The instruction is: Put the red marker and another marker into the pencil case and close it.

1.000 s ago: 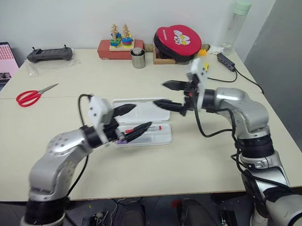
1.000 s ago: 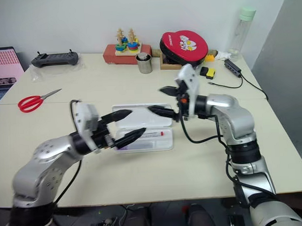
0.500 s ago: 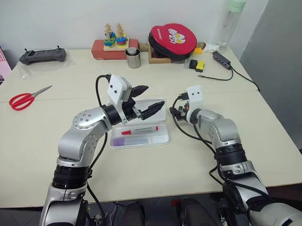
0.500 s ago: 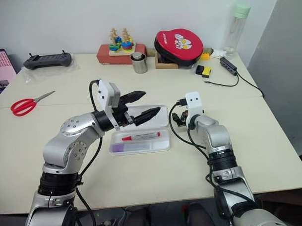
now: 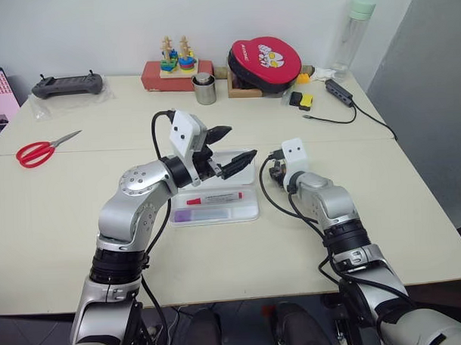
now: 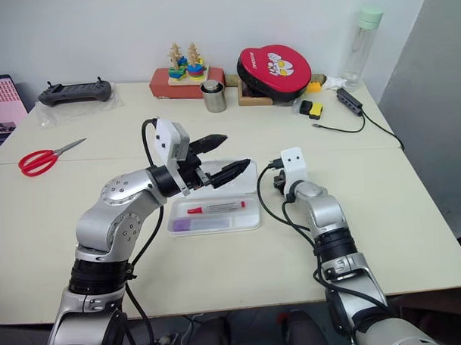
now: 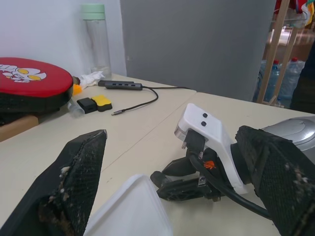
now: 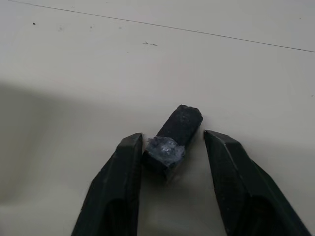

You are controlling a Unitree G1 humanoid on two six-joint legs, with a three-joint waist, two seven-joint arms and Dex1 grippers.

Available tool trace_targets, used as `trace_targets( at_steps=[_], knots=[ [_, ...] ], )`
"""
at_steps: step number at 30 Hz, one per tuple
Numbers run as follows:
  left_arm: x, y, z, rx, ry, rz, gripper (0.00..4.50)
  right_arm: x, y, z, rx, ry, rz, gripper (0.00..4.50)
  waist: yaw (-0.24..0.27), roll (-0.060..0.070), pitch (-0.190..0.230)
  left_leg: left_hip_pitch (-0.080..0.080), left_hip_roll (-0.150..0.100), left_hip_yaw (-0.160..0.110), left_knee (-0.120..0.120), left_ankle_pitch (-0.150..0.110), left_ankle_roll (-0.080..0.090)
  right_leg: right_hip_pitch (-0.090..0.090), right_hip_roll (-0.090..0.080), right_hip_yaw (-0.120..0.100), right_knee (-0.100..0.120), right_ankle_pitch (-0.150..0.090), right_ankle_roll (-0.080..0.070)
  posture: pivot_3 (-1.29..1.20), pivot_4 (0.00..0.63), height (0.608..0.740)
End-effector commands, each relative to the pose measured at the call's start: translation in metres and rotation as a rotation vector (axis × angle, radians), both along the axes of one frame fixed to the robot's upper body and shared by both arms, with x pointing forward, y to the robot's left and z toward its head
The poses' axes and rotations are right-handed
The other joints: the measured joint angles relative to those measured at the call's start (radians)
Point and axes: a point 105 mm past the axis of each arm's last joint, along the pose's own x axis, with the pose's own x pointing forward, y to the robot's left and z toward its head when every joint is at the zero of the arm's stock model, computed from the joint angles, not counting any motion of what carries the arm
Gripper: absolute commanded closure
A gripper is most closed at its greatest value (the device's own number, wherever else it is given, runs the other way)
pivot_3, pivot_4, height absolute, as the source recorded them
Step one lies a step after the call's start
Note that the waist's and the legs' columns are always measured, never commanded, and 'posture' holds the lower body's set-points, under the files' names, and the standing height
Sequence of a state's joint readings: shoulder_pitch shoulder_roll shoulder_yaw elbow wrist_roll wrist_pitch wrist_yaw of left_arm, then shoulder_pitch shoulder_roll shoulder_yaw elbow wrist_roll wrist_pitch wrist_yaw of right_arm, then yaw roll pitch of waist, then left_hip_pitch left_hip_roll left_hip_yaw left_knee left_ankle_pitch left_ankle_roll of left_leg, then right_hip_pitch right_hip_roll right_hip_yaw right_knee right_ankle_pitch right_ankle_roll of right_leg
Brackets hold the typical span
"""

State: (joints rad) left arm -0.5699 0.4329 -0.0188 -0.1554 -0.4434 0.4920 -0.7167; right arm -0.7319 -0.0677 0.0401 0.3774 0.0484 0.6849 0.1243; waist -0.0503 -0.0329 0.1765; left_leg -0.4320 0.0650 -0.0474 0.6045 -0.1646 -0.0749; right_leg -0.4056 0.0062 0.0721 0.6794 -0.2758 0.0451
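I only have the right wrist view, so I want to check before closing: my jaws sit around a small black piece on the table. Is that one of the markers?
Observer: No. The red marker already lies in the tray of the pencil case.
Operator: And the second marker?
Observer: The lilac marker lies in the same tray, on the near side of the red one.
Operator: Is the case shut, and where is my other arm?
Observer: The case is open. The left gripper hovers over its far side with jaws wide apart, while your right gripper is down on the table beside the case, on its right, around the black piece.
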Motion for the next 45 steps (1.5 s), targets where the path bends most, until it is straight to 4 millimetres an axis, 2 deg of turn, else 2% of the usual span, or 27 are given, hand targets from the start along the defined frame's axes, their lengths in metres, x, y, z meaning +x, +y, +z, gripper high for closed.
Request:
trace_targets(
  at_steps=[1,4,8,11,13,17,19,22,27,32,38,40,41,45],
  knots=[
    [-0.003,-0.004,0.012,-0.001,-0.058,-0.018,0.0,0.007,-0.014,0.016,0.027,-0.06,-0.061,3.47,0.0,0.0,0.0,0.0,0.0,0.0,0.0,0.0,0.0,0.0,0.0,0.0,0.0,0.0,0.0,0.0,0.15,0.74],
    [-0.003,-0.003,0.014,-0.003,-0.06,-0.016,0.0,0.009,-0.017,0.034,0.094,-0.113,-0.047,4.11,0.0,0.0,0.0,0.0,0.0,0.0,0.0,0.0,0.0,0.0,0.0,0.0,0.0,0.0,0.0,0.0,0.15,0.74],
    [-0.007,-0.002,0.016,-0.005,-0.058,-0.036,0.0,-0.003,-0.008,0.077,0.221,-0.225,0.163,4.21,-0.003,0.001,0.001,0.0,0.0,0.0,0.0,0.0,0.0,0.0,0.0,0.0,0.0,0.0,0.0,0.0,0.15,0.74],
    [-0.012,0.008,0.015,0.015,-0.072,-0.052,0.0,-0.028,0.002,0.102,0.273,-0.246,0.409,4.21,-0.004,0.001,0.001,0.0,0.0,0.0,-0.001,0.0,0.0,0.0,0.0,0.0,0.0,0.0,0.0,0.0,0.15,0.74],
    [-0.019,0.019,0.012,0.035,-0.058,-0.089,0.0,-0.06,0.015,0.108,0.253,-0.222,0.64,4.21,-0.005,0.001,0.001,0.0,0.0,0.0,-0.001,0.0,0.0,0.0,0.0,0.0,-0.001,0.0,0.0,0.0,0.15,0.74],
    [-0.028,0.044,-0.001,0.121,-0.011,-0.125,0.0,-0.109,0.036,0.077,0.089,-0.071,0.942,4.21,-0.008,0.001,0.001,0.0,0.0,0.0,-0.004,0.0,0.0,0.0,0.0,-0.001,-0.001,-0.002,-0.002,0.0,0.15,0.74],
    [-0.034,0.054,-0.006,0.157,0.025,-0.147,0.0,-0.118,0.041,0.064,0.047,-0.027,0.997,4.21,-0.01,0.001,0.001,0.001,0.001,0.0,-0.004,0.0,0.0,-0.001,0.0,-0.001,-0.001,-0.002,-0.003,0.0,0.15,0.74],
    [-0.039,0.068,-0.013,0.21,0.085,-0.146,0.0,-0.111,0.048,0.032,-0.091,0.032,0.974,4.21,-0.01,0.002,0.001,0.002,0.002,0.0,-0.005,0.0,0.0,-0.001,0.001,-0.001,0.0,-0.003,-0.004,0.0,0.15,0.74],
    [-0.042,0.071,-0.014,0.213,0.093,-0.13,0.0,-0.102,0.061,0.013,-0.133,0.051,0.957,4.21,-0.002,0.001,0.001,0.001,0.001,0.0,-0.002,0.0,0.0,-0.001,0.0,0.0,-0.001,-0.005,-0.007,0.0,0.15,0.74],
    [-0.044,0.069,-0.013,0.201,0.089,-0.118,0.0,-0.094,0.06,0.011,-0.143,0.043,0.943,4.21,0.0,0.0,0.001,0.001,0.001,0.0,-0.001,0.0,0.0,-0.001,0.0,-0.001,-0.001,-0.002,-0.001,0.0,0.15,0.74],
    [-0.044,0.068,-0.014,0.2,0.089,-0.11,0.0,-0.093,0.058,0.014,-0.132,0.045,0.949,4.21,-0.001,0.001,0.001,0.001,0.001,0.0,-0.002,0.0,0.0,-0.001,0.0,-0.001,-0.001,-0.002,-0.002,0.0,0.15,0.74],
    [-0.044,0.067,-0.014,0.199,0.088,-0.108,0.0,-0.092,0.057,0.013,-0.136,0.045,0.942,3.51,-0.001,0.001,0.001,0.001,0.001,0.0,-0.002,0.0,0.0,-0.001,0.0,-0.001,-0.001,-0.002,-0.002,0.0,0.15,0.74],
    [-0.044,0.067,-0.014,0.199,0.087,-0.107,0.0,-0.092,0.057,0.014,-0.133,0.041,0.943,3.46,-0.001,0.0,0.001,0.001,0.001,0.0,-0.002,0.0,0.0,-0.001,0.0,-0.001,-0.001,-0.002,-0.002,0.0,0.15,0.74],
    [-0.043,0.067,-0.013,0.196,0.084,-0.102,0.0,-0.094,0.06,0.027,-0.071,0.016,0.962,2.65,-0.001,0.001,0.001,0.001,0.001,0.0,-0.002,0.0,0.0,-0.001,0.0,-0.001,-0.001,-0.002,-0.002,0.0,0.15,0.74]
  ],
)
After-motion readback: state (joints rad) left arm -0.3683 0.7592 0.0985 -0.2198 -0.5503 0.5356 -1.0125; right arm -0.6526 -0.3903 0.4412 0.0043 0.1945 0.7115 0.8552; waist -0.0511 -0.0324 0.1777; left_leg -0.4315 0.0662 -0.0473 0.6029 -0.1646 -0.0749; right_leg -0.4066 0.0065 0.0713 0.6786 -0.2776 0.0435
